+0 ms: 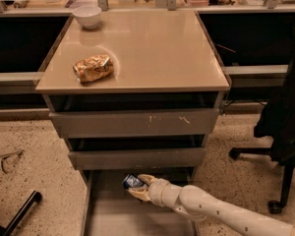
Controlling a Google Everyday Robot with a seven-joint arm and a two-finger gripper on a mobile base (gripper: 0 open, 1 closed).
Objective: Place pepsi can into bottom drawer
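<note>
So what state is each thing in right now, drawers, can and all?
bottom drawer, pulled open.
middle drawer, pushed in.
top drawer, pushed in.
pepsi can, held at the bottom drawer's back end.
gripper, low over the bottom drawer, shut on the pepsi can.
snack bag, crumpled, lying on the cabinet top.
bowl, upright.

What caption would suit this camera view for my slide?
The gripper holds the pepsi can over the open bottom drawer.

My arm (221,211): cream-white smooth shell, fat rounded tube segments, few small dark dots along side, ringed collar at wrist. My gripper (138,187): two pale tan curved fingers (146,179), sits low over open bottom drawer (113,216), near its back.
</note>
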